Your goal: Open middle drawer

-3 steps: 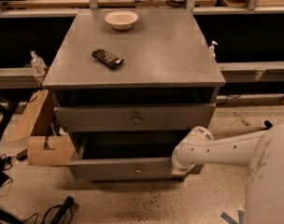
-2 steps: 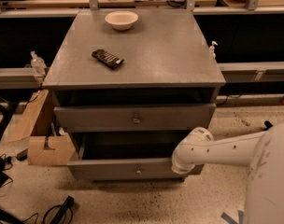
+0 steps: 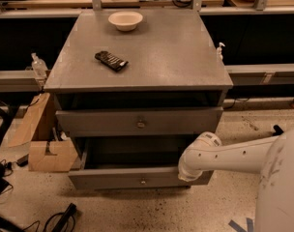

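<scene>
The grey cabinet (image 3: pixel 156 52) has two drawer fronts showing. The upper one (image 3: pixel 113 122) has a small round knob and stands slightly out. The lower one, which I take as the middle drawer (image 3: pixel 108 178), is pulled out, showing its grey interior (image 3: pixel 137 151) and its centre knob (image 3: pixel 143 181). My white arm (image 3: pixel 234 156) reaches in from the right. My gripper (image 3: pixel 186 174) is at its end, by the right end of the pulled-out drawer's front, mostly hidden by the arm's wrist.
A white bowl (image 3: pixel 125 20) and a dark snack bar (image 3: pixel 111 60) lie on the cabinet top. Cardboard boxes (image 3: pixel 48 153) stand on the floor to the left, with cables (image 3: pixel 60 219) in front. Shelving and a small bottle (image 3: pixel 38 65) are behind.
</scene>
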`<control>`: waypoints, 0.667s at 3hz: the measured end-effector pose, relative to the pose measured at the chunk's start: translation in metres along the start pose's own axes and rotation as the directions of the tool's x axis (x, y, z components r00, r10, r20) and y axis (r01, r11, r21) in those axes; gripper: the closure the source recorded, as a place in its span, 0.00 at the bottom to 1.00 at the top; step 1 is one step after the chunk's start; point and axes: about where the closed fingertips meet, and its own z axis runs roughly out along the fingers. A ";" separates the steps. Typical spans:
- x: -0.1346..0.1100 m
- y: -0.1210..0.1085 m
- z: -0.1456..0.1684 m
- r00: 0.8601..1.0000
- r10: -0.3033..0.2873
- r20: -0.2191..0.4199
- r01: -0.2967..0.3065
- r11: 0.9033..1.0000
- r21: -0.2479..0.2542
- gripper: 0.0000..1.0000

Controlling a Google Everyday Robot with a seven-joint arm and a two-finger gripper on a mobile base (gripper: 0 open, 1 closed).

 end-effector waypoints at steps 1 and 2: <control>0.003 0.017 -0.005 1.000 0.014 -0.004 -0.014 1.000 -0.018 1.00; 0.002 0.016 -0.008 1.000 0.014 -0.004 -0.014 1.000 -0.018 1.00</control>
